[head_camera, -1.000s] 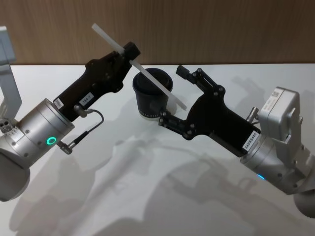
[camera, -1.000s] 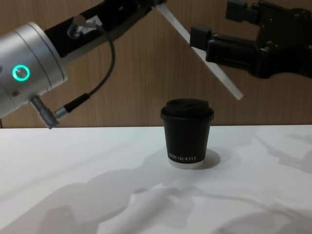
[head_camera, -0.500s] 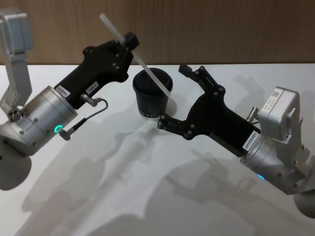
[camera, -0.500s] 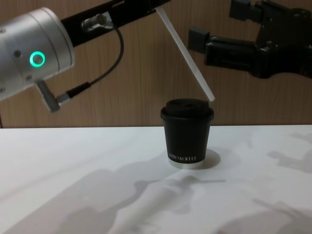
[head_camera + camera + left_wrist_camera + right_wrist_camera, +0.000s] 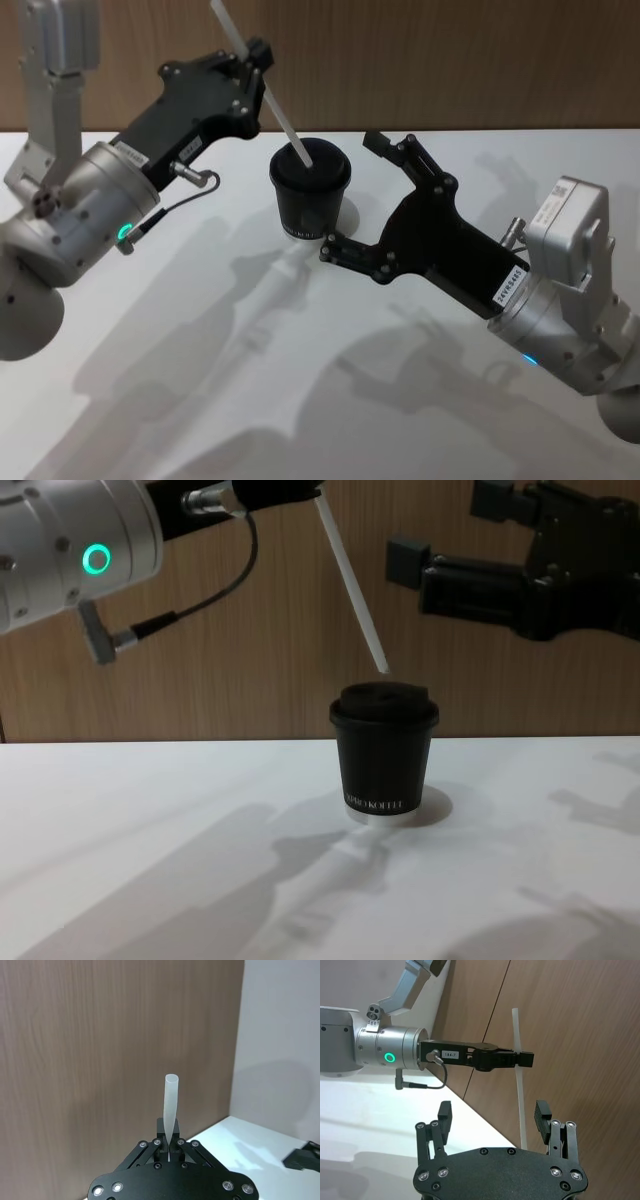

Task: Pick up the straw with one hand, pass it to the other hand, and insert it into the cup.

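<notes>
Your left end effector (image 5: 258, 58) pinched the straw (image 5: 272, 102) tilted, tip just over the cup (image 5: 310, 210) — a missed lid opening could have bent it; your right end effector (image 5: 358, 198) stood wide

Brown wood-grain wall panel (image 5: 450, 60) right across the back, white table (image 5: 200, 400) spreading out in front of it, soft grey shadows (image 5: 150, 900) lying on its top. Beside the panel, a plain pale wall (image 5: 280, 1035).
</notes>
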You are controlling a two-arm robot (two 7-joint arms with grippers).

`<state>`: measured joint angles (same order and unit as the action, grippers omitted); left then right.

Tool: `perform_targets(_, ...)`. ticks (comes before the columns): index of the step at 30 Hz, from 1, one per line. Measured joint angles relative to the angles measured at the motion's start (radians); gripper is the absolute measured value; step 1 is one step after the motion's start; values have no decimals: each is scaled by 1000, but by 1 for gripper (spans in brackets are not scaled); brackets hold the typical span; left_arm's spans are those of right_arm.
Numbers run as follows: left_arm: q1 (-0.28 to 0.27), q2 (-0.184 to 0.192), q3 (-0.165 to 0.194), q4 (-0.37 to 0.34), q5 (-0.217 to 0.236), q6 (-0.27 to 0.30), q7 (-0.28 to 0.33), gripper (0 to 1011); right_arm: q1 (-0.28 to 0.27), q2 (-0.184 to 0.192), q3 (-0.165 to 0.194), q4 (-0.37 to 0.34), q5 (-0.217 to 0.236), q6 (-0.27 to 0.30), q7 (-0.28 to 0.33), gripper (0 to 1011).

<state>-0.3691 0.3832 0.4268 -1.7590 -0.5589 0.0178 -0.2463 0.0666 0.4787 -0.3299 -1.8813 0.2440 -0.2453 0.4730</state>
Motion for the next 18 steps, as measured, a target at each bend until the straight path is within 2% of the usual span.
perform_targets(8, -22, -17, 9, 12, 55, 14, 43, 14, 0, 0, 0, 0, 0, 0, 0, 1001)
perform_targets(18, -46, -37, 24, 43, 103, 22, 63, 13, 0, 0, 0, 0, 0, 0, 0, 1001)
